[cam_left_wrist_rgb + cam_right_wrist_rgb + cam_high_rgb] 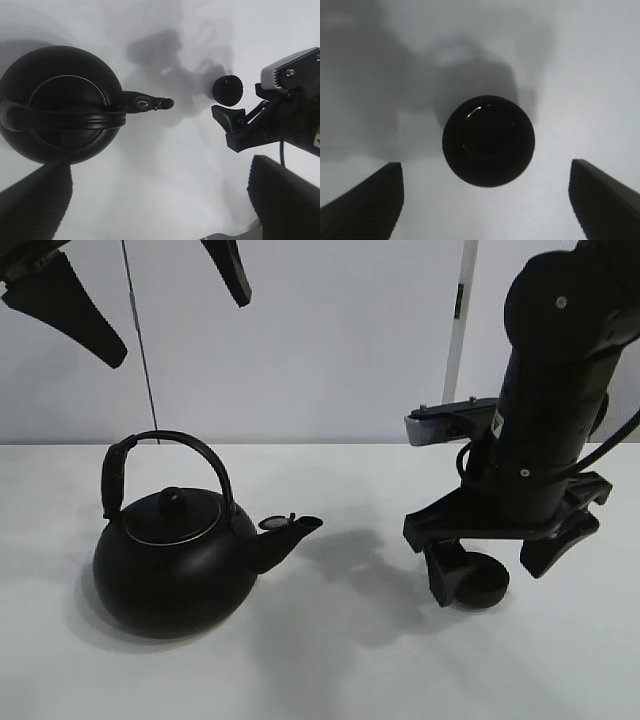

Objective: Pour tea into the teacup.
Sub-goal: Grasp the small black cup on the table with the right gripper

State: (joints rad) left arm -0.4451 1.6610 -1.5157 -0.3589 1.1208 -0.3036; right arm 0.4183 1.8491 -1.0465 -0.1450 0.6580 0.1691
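The small black teacup [486,586] stands on the white table at the right; it also shows in the left wrist view [227,90] and the right wrist view [488,141]. My right gripper [492,574] is open and low over the table, one finger on each side of the teacup, neither touching it [487,207]. The big black kettle [172,558] with its arched handle stands at the left, spout pointing right toward the teacup [60,105]. My left gripper [150,285] [160,205] is open and empty, high above the kettle.
The white table [330,660] runs back to a pale wall. A thin dark cable [140,350] hangs behind the kettle and a white vertical post [458,330] stands at the back right. The right arm [285,120] shows beside the teacup in the left wrist view.
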